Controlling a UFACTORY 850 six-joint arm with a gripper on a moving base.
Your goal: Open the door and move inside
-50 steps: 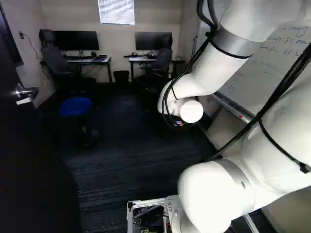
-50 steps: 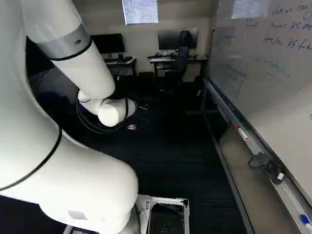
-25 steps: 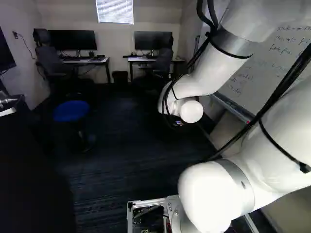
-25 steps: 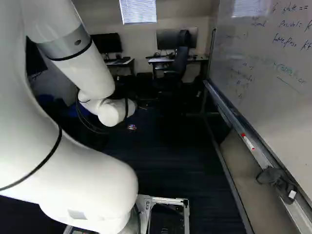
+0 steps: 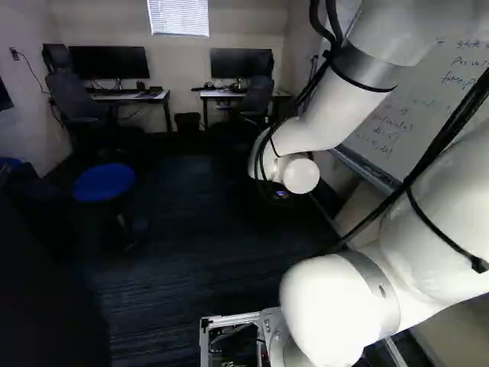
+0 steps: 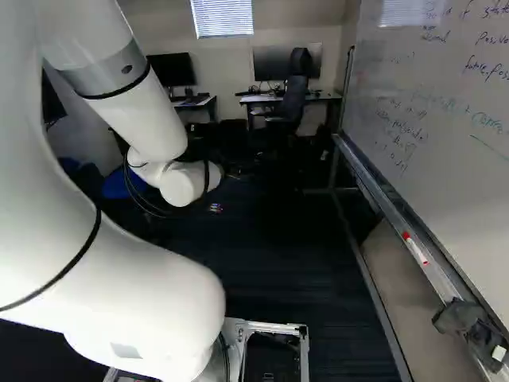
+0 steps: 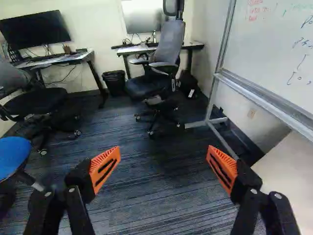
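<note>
See wide-open, empty jaws! Looks like the door (image 5: 42,298) at the left base view's lower left, probably stiff and heavy; can't see any handle, so push near the free edge.

I've got orange pads (image 7: 104,169) with black slots. Arm (image 6: 135,123) white, band (image 6: 103,73) grey, cables (image 5: 449,139) black. Carpet (image 7: 146,188) dark blue-grey, finely streaked. Stool (image 7: 13,154) blue. Chair (image 7: 170,41) grey and black. Whiteboard (image 6: 461,199) white, writing (image 7: 258,10) red, green, dark blue. Marker (image 6: 415,248) white and red.

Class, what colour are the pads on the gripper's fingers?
The pads are orange, best seen in the wrist view.
</note>
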